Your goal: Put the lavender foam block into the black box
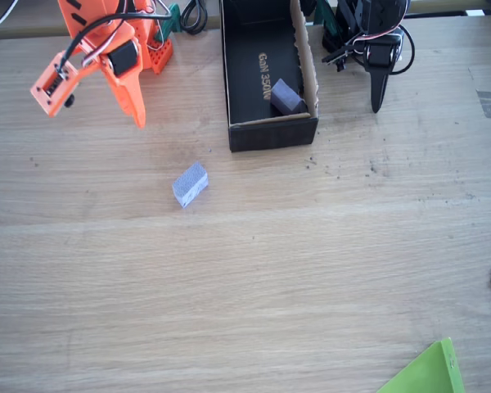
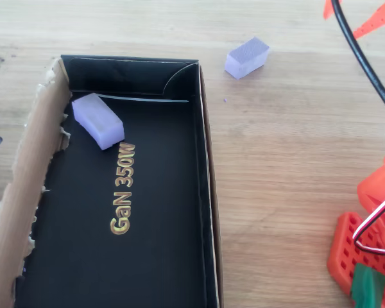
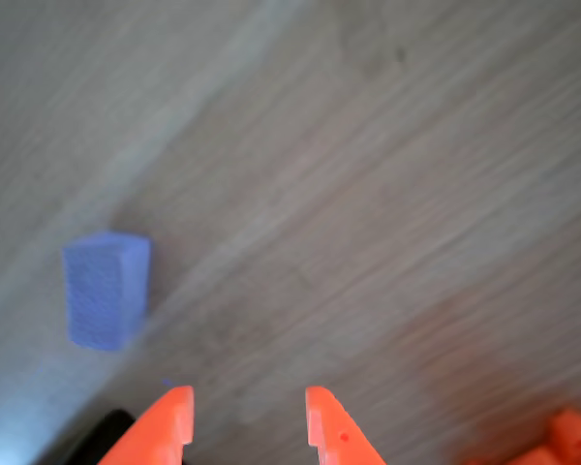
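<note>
The lavender foam block (image 1: 190,183) lies on the bare wooden table, below and to the left of the black box (image 1: 274,133) in the fixed view. From overhead the block (image 2: 246,57) rests just outside the box's (image 2: 206,167) corner. My orange gripper (image 1: 136,113) hangs above the table, up and to the left of the block, clear of it. In the wrist view its fingers (image 3: 247,395) stand apart with nothing between them, and the block (image 3: 105,289) shows ahead to the left. The gripper is open.
A darker grey-purple block (image 1: 286,97) lies inside the box near its brown cardboard wall (image 2: 25,186). My arm's orange base (image 2: 362,250) stands beside the box. A green sheet (image 1: 430,372) pokes in at the table's lower right corner.
</note>
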Controlling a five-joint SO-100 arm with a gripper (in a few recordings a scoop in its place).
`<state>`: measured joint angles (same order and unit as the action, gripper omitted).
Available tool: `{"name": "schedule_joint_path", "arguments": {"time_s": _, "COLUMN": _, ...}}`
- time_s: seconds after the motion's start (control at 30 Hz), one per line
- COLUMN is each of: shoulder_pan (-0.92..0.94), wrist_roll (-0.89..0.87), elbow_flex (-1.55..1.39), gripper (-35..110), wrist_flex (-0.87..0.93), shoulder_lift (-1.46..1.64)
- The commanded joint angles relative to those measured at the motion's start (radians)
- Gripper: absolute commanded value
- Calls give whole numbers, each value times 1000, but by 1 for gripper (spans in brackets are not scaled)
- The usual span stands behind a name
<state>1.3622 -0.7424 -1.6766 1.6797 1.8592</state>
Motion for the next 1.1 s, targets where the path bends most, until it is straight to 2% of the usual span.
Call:
{"name": "schedule_joint_path", "arguments": {"time_s": 0.0, "shoulder_pan": 32, "wrist_roll": -97, "elbow_flex": 49, "gripper": 13, "wrist_flex": 35, "shoulder_lift": 34}}
{"name": "schedule_joint_path", "arguments": {"time_s": 0.47, "shoulder_pan": -35, "wrist_roll": -3, "elbow_flex": 71, "gripper": 13, "wrist_flex": 43, "shoulder_lift": 41}}
{"name": "schedule_joint_path", "arguments": {"time_s": 0.87, "shoulder_pan": -67, "wrist_roll": 55, "elbow_flex": 425, "gripper": 14, "wrist_flex": 133, "shoulder_lift": -222}}
{"name": "schedule_joint_path", "arguments": {"time_s": 1.07, "shoulder_pan": -60, "wrist_roll": 46, "elbow_flex": 448, "gripper": 13, "wrist_flex": 156, "shoulder_lift": -236}}
